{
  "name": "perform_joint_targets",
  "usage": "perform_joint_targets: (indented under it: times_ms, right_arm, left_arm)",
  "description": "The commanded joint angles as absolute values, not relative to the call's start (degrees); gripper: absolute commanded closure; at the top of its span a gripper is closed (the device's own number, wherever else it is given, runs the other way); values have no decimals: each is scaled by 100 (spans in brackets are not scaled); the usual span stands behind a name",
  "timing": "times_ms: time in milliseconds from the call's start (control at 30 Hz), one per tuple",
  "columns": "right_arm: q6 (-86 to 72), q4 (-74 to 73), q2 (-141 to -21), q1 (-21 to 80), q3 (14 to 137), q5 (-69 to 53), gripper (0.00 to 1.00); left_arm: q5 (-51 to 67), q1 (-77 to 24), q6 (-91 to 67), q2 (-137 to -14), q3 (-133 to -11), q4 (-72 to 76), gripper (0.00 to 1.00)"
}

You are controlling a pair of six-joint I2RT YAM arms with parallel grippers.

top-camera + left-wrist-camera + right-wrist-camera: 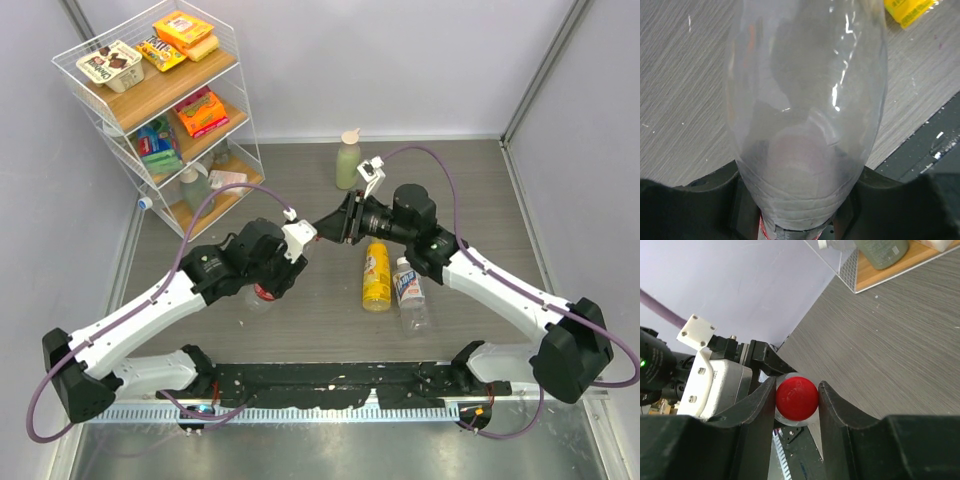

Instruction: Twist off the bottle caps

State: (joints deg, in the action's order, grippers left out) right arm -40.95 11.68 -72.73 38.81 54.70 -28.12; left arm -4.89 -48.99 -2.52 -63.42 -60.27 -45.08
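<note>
The red cap [797, 399] is clamped by the right gripper [797, 387] above mid-bench [470, 190]; its clear bottle [805, 125] is gripped by the left gripper [797, 222]. First unscrewing judged begun; yellow bottle [377, 280] and labelled bottle [410, 292], toward the near edge, not yet handled.

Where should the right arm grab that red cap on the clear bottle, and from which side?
Grip the red cap by its round side wall, coming end-on in line with the clear bottle, one finger on each flank, as the right pincer sits. The left pincer holds that bottle with the cap's top facing the right arm, leaving its flanks free.
</note>
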Motion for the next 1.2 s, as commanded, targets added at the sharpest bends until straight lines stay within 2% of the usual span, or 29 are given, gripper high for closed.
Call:
perform_joint_targets:
  times_ms: [0,533,900,1167]
  right_arm:
    - [-3877,1960,-6681,3964,5423,-3567,98]
    - [-3428,2364,-5590,3990,5054,-5124,98]
    - [-3243,2531,-5124,3990,4887,-5493,98]
    - [-3077,2593,-4984,3999,4878,-5555,98]
  left_arm:
    - [-27,-4878,-281,-6170,-6381,-4649,88]
    - [2196,-4878,-615,-5643,-6750,-4782,89]
    - [4094,-4887,-694,-6055,-6926,-4711,89]
    - [4412,-4878,-668,-6135,-6803,-4658,90]
